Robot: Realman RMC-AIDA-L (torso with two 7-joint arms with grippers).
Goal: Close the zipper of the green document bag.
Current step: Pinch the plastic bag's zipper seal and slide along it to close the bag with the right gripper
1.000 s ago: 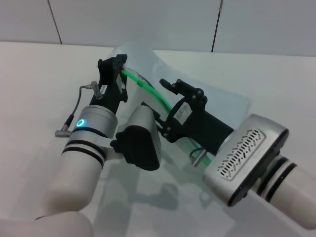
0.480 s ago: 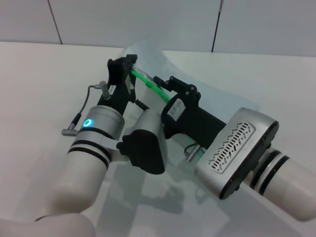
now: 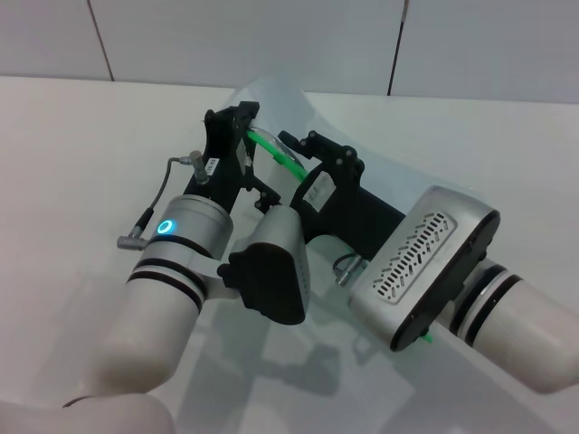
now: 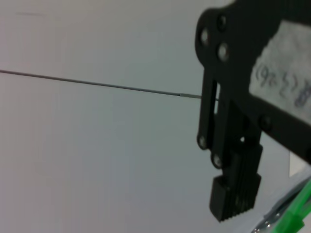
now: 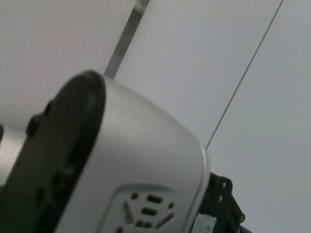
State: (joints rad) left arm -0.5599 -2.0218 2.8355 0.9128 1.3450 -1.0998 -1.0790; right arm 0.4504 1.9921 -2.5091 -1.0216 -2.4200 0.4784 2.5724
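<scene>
Green document bag (image 3: 398, 185) flat on white table (image 3: 72, 136), mostly under both arms. Zipper (image 3: 280, 155) green strip visible between grippers, shorter than a second ago. Right gripper (image 3: 297, 142) advanced along strip toward left gripper (image 3: 237, 122) holding the far end; right fingers part open; left fingers' state: cannot tell. Closing likely underway

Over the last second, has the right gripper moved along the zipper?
Yes. The right gripper has slid up the zipper toward the back wall seam and the left gripper, closing the gap between them.
</scene>
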